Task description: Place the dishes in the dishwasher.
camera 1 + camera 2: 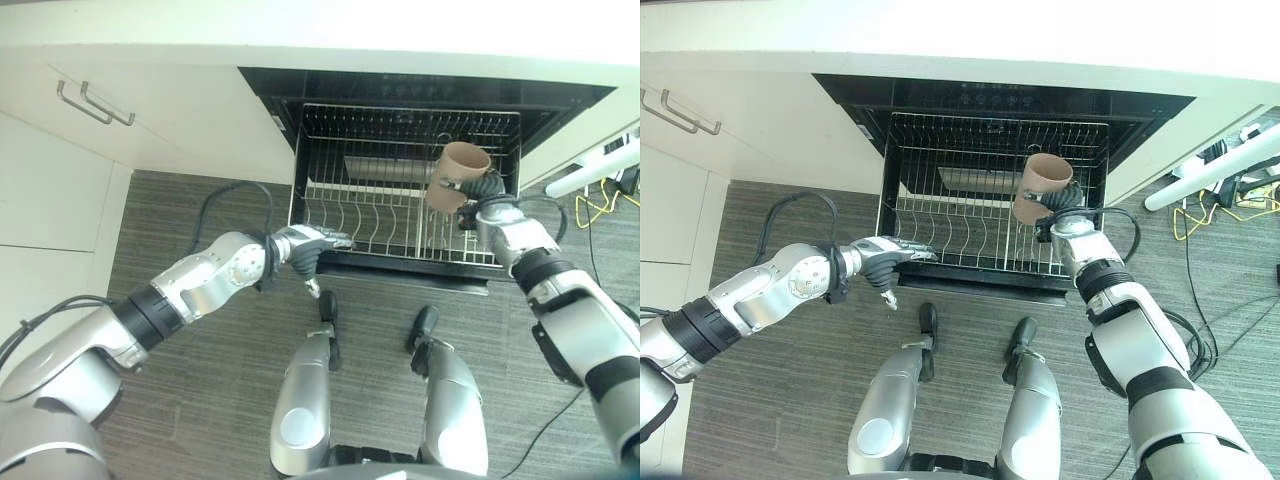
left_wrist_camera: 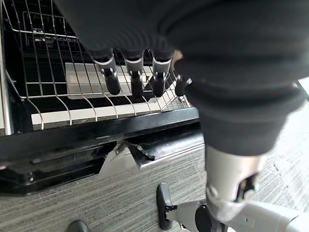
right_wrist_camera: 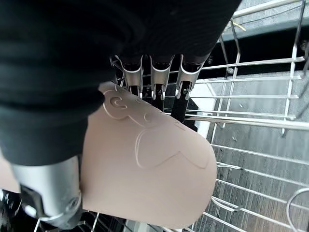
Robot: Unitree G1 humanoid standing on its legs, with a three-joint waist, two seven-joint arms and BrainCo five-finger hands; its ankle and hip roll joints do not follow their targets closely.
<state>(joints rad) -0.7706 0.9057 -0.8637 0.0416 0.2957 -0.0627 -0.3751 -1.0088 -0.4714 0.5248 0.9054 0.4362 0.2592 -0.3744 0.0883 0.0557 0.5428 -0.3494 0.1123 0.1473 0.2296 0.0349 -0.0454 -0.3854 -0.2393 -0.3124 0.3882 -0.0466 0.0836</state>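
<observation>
One brown cup (image 1: 459,173) clamped in right hand (image 1: 478,196) over rack (image 1: 400,215) right half, midway front to back | left hand (image 1: 312,247) fingers straight at front edge | tines left of cup bare

The cup (image 1: 459,175) was seen as matt, pale brown and smooth — plastic by its look, with shallow raised figures on its side. The rack (image 1: 400,215) was made of thin, glossy metal wire, set in a dishwasher (image 1: 300,100) of black, faintly shiny finish. The floor (image 1: 200,380) was covered in grey, ribbed carpet — rough and dull.
</observation>
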